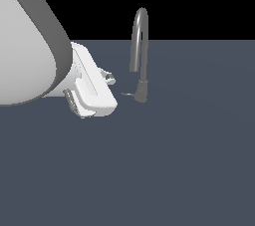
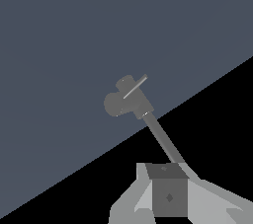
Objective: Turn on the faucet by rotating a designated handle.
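A flat slate-blue floor [image 1: 174, 160] fills the lower part of the exterior view and ends at a straight horizon under a plain black background; nothing else furnishes the space. The faucet [image 1: 140, 51] stands on that floor near the middle of the exterior view, its arched spout rising above the horizon and curving back down toward the exterior view's left, its thicker base resting on the surface. The handle [image 1: 129, 94] is a thin short lever jutting from the base toward the exterior view's left, low and close to the floor. The white arm fills the exterior view's upper left, and the gripper [image 1: 90, 92] hangs just to the left of the handle, near it but with a visible gap between them. Its two fingers [image 1: 106, 75] are closed together with nothing between them, touching neither handle nor spout. In the wrist view the faucet base [image 2: 124, 100] and the lever [image 2: 135, 86] appear against the floor
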Action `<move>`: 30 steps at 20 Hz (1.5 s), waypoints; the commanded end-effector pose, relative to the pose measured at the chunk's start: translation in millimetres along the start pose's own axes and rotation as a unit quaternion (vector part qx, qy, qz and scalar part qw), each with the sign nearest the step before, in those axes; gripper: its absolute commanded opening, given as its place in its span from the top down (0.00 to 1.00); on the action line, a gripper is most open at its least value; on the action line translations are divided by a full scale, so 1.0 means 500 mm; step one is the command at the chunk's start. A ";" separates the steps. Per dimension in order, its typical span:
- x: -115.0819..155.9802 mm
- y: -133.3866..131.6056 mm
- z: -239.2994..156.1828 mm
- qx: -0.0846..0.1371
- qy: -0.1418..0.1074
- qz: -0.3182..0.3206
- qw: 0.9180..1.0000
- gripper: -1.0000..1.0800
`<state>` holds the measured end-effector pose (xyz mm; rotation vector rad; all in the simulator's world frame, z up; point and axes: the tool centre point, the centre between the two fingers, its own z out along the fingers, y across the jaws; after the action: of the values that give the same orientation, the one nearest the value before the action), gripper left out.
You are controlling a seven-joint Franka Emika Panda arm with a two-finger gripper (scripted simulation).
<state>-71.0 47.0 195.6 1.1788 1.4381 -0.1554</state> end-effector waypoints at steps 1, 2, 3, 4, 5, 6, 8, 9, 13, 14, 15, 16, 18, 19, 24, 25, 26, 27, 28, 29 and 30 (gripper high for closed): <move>0.014 -0.004 0.012 -0.020 -0.003 -0.019 1.000 1.00; 0.020 -0.005 0.017 -0.027 -0.004 -0.026 0.999 1.00; 0.025 -0.007 0.023 -0.035 -0.005 -0.034 0.999 1.00; 0.031 -0.009 0.028 -0.042 -0.006 -0.041 0.998 1.00; 0.036 -0.010 0.033 -0.050 -0.007 -0.049 0.998 1.00; 0.042 -0.012 0.038 -0.058 -0.008 -0.056 0.997 1.00; 0.052 -0.016 0.049 -0.073 -0.011 -0.072 0.995 1.00; 0.057 -0.017 0.055 -0.080 -0.012 -0.079 0.994 1.00; 0.078 -0.024 0.078 -0.111 -0.017 -0.110 0.988 1.00; 0.083 -0.026 0.083 -0.118 -0.019 -0.118 0.986 1.00; 0.088 -0.028 0.089 -0.126 -0.020 -0.125 0.984 1.00; 0.093 -0.030 0.095 -0.133 -0.021 -0.133 0.982 1.00; 0.102 -0.033 0.107 -0.148 -0.024 -0.148 0.977 1.00; 0.107 -0.035 0.113 -0.156 -0.026 -0.156 0.975 1.00; 0.129 -0.043 0.145 -0.193 -0.033 -0.194 0.961 1.00; 0.133 -0.045 0.152 -0.200 -0.034 -0.202 0.958 1.00; 0.138 -0.047 0.158 -0.207 -0.036 -0.210 0.955 1.00; 0.142 -0.048 0.165 -0.215 -0.037 -0.218 0.951 1.00; 0.146 -0.049 0.172 -0.222 -0.039 -0.225 0.948 1.00; 0.150 -0.051 0.179 -0.229 -0.040 -0.233 0.944 1.00; 0.154 -0.052 0.185 -0.236 -0.042 -0.240 0.941 1.00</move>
<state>-13.6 15.3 98.5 0.4532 1.5536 -0.1800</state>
